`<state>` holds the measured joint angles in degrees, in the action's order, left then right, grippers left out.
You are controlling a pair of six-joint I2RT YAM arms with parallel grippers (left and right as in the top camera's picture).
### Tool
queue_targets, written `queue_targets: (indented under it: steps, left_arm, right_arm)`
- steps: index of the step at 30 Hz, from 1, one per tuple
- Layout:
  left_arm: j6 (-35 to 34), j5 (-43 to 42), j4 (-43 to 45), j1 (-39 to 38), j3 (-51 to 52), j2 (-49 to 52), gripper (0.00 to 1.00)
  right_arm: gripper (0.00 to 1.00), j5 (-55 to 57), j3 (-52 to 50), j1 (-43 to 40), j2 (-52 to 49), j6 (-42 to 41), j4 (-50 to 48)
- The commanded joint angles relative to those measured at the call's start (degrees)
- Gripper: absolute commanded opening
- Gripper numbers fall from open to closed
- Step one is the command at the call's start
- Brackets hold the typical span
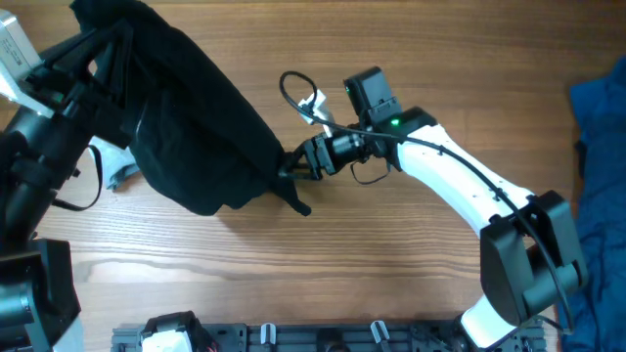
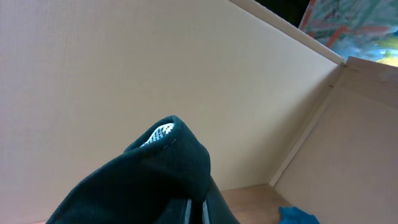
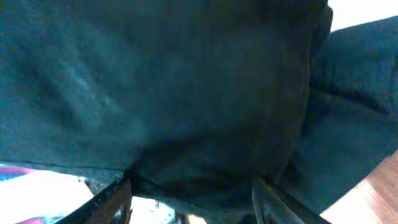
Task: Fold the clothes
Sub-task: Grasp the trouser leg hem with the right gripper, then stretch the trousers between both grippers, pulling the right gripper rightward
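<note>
1. The shorts are hanging over the left part of the table. They are lifted high at the upper-left and trailing down to a loose corner near the table's middle.
2. The left gripper is pinching a bunch of the fabric. Its fingers are sitting pressed close together under the wad, and a bit of pale lining is poking out on top.
3. The right gripper is meeting the trailing corner with its fingers spread wide. Cloth is lying across the gap but is not being clamped.
4. With only one firm hold, the shorts are dangling as a bundle. If the right jaws are closing on a thick wad instead of a single edge, the garment is likely to be spreading twisted and folding crooked.
5. The left hold is on a bunch, not a flat hem. A sideways pull from the right could be dragging fabric out of that pinch and dropping the lot in a heap.
6. The overhead view is showing the whole drape, both arms and a blue cloth well apart at the right edge, and the left fingers are showing in front of the fabric there.
7. The left wrist view is showing that pinch and a cardboard wall behind it — nothing of the layout.
8. The right wrist view and the overhead view are showing the spread fingers.
</note>
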<state>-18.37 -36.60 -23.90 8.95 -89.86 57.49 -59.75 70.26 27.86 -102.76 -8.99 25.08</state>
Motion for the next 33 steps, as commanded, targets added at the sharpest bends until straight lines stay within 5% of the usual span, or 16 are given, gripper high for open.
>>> queue_targets:
  steps: [1, 4, 17, 23, 25, 28, 29, 33]
  left_arm:
    - [-0.07, 1.75, 1.40, 0.15, -2.67, -0.48, 0.04]
    - [-0.07, 1.75, 1.68, 0.15, -3.10, -0.48, 0.04]
    - [1.44, 8.31, 3.39, 0.17, -3.91, -0.48, 0.04]
    - [1.40, 8.44, 3.65, 0.15, -3.96, -0.48, 0.04]
    - [1.40, 8.41, 3.34, 0.15, -3.96, -0.48, 0.04]
    - [1.40, 8.44, 3.04, 0.15, -3.96, -0.48, 0.04]
    - [1.40, 8.44, 2.67, 0.15, -3.96, -0.48, 0.04]
    - [1.81, 9.55, -0.72, 0.15, -3.96, -0.48, 0.04]
  right_arm:
    - [0.63, -10.34, -5.27, -0.17, -1.42, -9.49, -9.03]
    - [0.63, -16.79, -8.17, -0.17, -1.42, -11.37, -18.49]
    - [0.64, -19.85, -11.78, -0.07, -1.73, -11.23, -23.17]
    - [0.63, -21.40, -11.78, -0.07, -1.73, -23.04, -38.80]
    - [0.58, -21.57, -11.78, -0.07, -1.70, -27.78, -47.19]
    - [0.12, -20.68, -11.78, -0.17, -1.70, -35.21, -56.13]
    - [0.05, -20.70, -11.78, -0.44, -1.70, -37.29, -58.23]
    - [0.04, -20.15, -11.78, -4.09, -0.37, -43.91, -64.19]
